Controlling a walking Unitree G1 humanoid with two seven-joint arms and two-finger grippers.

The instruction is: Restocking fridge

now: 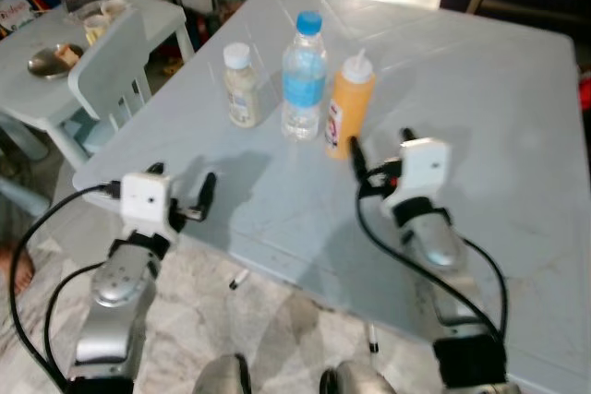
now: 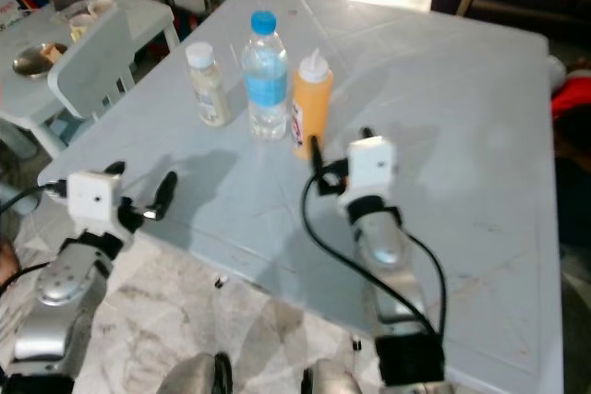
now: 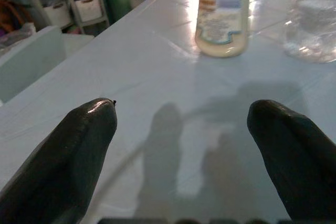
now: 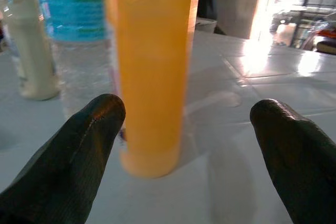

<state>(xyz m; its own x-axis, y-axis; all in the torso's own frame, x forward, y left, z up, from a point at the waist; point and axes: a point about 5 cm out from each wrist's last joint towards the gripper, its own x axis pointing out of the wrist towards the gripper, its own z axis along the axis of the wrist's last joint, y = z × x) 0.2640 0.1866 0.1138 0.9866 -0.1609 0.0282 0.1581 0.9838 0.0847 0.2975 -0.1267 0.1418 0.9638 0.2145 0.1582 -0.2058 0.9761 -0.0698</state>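
Nearest to us, our two silver arms reach forward over the front edge of the pale blue tabletop (image 1: 480, 117). We hold the right gripper (image 1: 379, 144) low above the surface, fingers spread wide with nothing between them, just short of the orange squeeze bottle (image 1: 349, 104). Through the right wrist view that orange bottle (image 4: 149, 72) stands upright close ahead, nearer one finger (image 4: 79, 150) than the other.

Our left gripper (image 1: 185, 193) hovers at the tabletop's near left corner, also spread wide and empty, well apart from the bottles.

Three bottles stand upright in a row near the middle of the tabletop: a small cream-filled bottle (image 1: 241, 86) with a white cap on the left, a clear water bottle (image 1: 303, 78) with a blue cap and blue label in the middle, and the orange one on the right, just beside the water bottle.

Off to our left, a white chair (image 1: 109, 69) stands by a smaller table (image 1: 37, 41) carrying a metal bowl (image 1: 53, 61) and some cups.
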